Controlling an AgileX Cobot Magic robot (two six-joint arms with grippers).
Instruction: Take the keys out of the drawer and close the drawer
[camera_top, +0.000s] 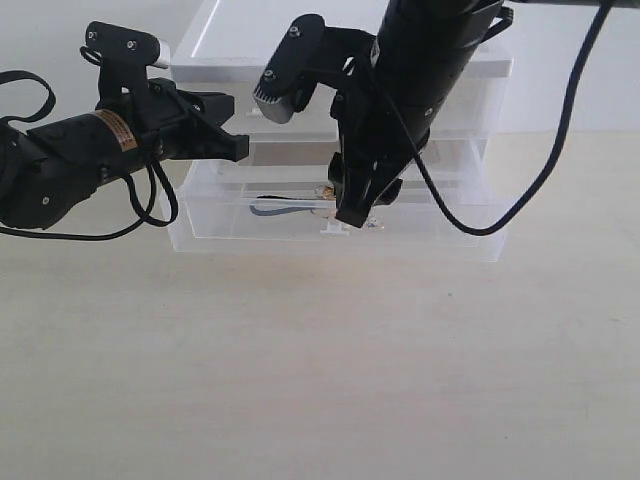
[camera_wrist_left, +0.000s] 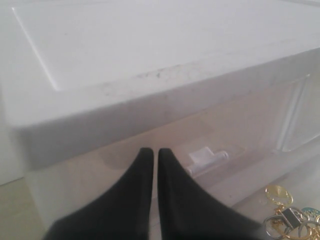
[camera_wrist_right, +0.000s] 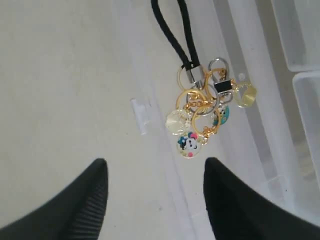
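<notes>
Tool (camera_wrist_right: 156, 165): jaws wide apart, nothing between them
Keys (camera_wrist_right: 200, 112): lying in the drawer (camera_wrist_right: 225, 35), clear of both fingers
Strap (camera_wrist_right: 169, 29): black, braided, trailing off frame
Handle (camera_wrist_right: 141, 115): white tab, near keys
Desk (camera_wrist_right: 60, 75): pale

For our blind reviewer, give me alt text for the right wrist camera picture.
The right gripper, jaws open and empty, hovers close to the keys: gold rings, round charms and a black braided strap lying inside the open translucent drawer.

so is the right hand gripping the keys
No, the right hand is open, clear of the keys lying in the drawer.
</notes>
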